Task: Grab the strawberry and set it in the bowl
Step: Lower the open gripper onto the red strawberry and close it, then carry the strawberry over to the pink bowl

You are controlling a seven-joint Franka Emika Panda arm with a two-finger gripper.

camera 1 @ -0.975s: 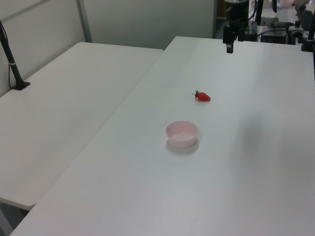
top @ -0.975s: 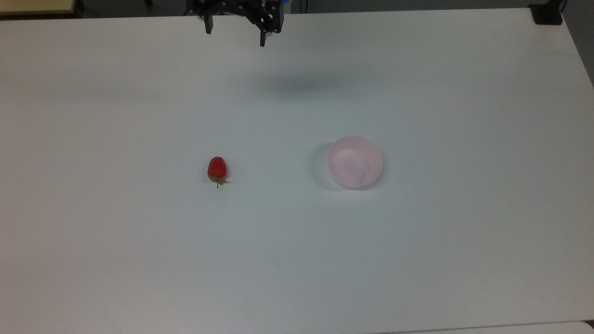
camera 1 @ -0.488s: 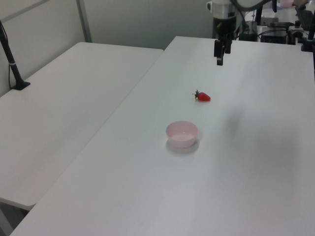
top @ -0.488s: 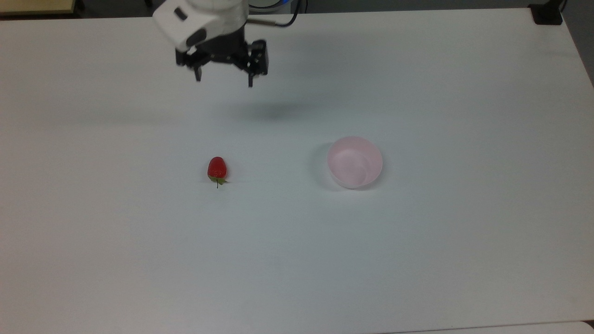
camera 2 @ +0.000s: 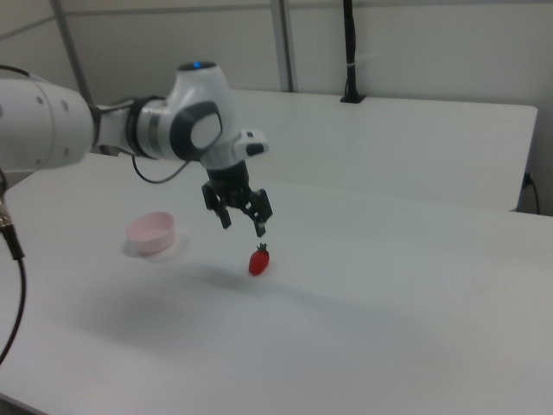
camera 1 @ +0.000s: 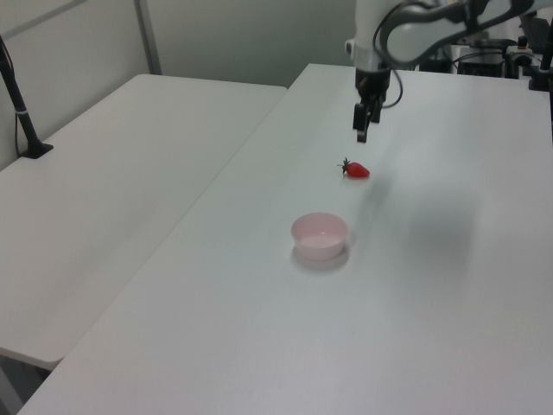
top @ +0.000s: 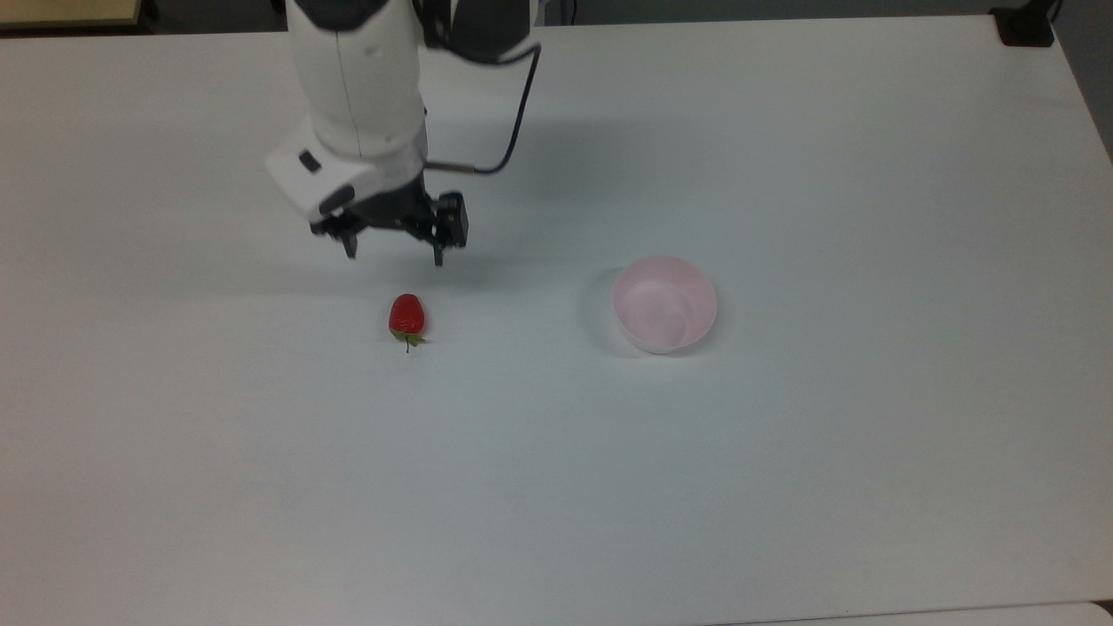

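Observation:
The small red strawberry (top: 407, 316) with its green cap lies on the white table (top: 783, 174), also seen as strawberry (camera 1: 356, 169) and strawberry (camera 2: 258, 260). The pale pink bowl (top: 665, 303) stands to the top view's right of it, upright and with nothing inside; it is bowl (camera 1: 320, 235) and bowl (camera 2: 151, 232) in the side views. My gripper (top: 394, 252) hangs open above the table, just beyond the strawberry and apart from it, with nothing between its fingers. It shows as gripper (camera 1: 360, 131) and gripper (camera 2: 244, 226) too.
A second white table (camera 1: 112, 181) adjoins on the left view's left, with a black post (camera 1: 19, 104) standing on it. A black clamp (top: 1024, 26) sits at the top view's far right corner. The arm's cable (top: 513, 130) loops beside the wrist.
The arm has come from the table's far edge toward the strawberry and lower, with its fingers staying open. Strawberry and bowl have not moved.

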